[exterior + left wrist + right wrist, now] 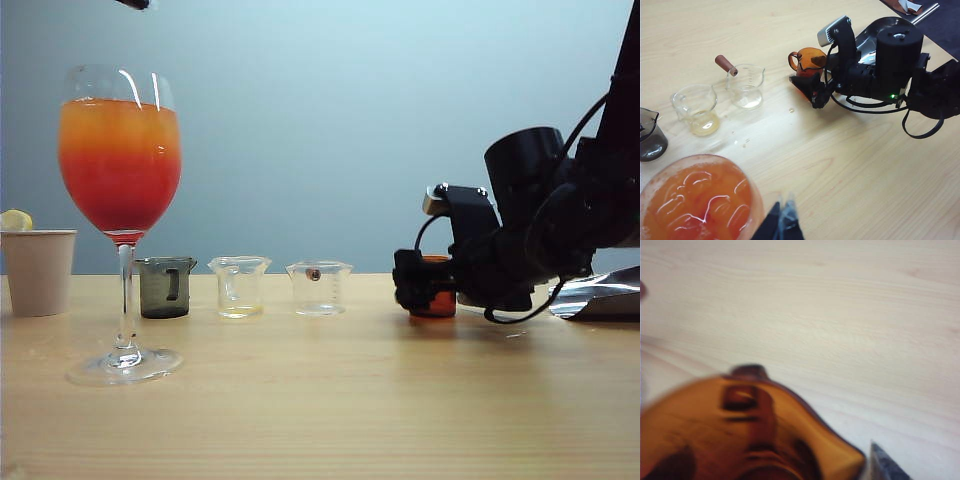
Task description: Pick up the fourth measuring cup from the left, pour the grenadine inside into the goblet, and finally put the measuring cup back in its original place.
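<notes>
In the exterior view the fourth measuring cup (437, 298) stands on the bench (320, 400) at about 3 o'clock from the goblet (121, 200), mostly hidden behind the right gripper (412, 285); only an amber sliver shows. The goblet holds orange drink with the grenadine (122, 205) deep red at the bottom. Left of the amber cup stand two clear cups and a grey cup (165, 287); a paper cup (38, 270) is cut off at the edge.

The left wrist view shows the right gripper (807, 89) spread wide, its jaws either side of the amber cup (810, 60), about to grasp it. The left gripper (782, 222) sits at 6 o'clock, cropped, tips together, holding nothing.

The right wrist view is blurred: the amber cup (740, 435) fills the lower part, one dark fingertip (885, 465) beside it.
</notes>
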Controlling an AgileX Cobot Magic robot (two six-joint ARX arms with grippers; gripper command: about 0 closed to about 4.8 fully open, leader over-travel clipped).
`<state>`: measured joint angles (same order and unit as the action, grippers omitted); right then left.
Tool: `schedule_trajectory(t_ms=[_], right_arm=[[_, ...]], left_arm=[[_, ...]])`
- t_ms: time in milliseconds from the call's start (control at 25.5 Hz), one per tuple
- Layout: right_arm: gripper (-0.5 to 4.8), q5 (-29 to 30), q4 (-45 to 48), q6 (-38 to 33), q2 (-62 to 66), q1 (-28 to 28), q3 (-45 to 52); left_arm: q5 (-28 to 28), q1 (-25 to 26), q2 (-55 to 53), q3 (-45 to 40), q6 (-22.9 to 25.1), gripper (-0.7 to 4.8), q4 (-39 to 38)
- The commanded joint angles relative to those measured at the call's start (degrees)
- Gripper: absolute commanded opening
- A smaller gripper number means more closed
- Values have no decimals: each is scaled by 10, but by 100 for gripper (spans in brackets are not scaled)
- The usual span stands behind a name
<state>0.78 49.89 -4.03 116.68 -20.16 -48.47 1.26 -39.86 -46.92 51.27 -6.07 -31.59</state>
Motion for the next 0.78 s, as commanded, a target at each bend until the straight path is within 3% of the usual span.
schedule_trajectory(t_ms=[39,314,549,706,745,784], right_arm=[[479,4,-8,-5,-27,-2,7],[479,4,-18,-5,-52,-2,38],[479,5,-25,-6,-133,-3,119],[479,12,-113,-9,-186,-3,126],[433,18,-142,-9,-203,-3,126],[335,24,-165,-9,-217,-3,126]], left_arm=[[-1,0,3,2,0,-6,4],[0,0,9,2,0,-5,4],[-2,0,34,2,0,-6,3],[-2,0,38,2,0,-5,0],[-2,0,38,2,0,-5,-3],[-2,0,40,2,0,-6,-6]])
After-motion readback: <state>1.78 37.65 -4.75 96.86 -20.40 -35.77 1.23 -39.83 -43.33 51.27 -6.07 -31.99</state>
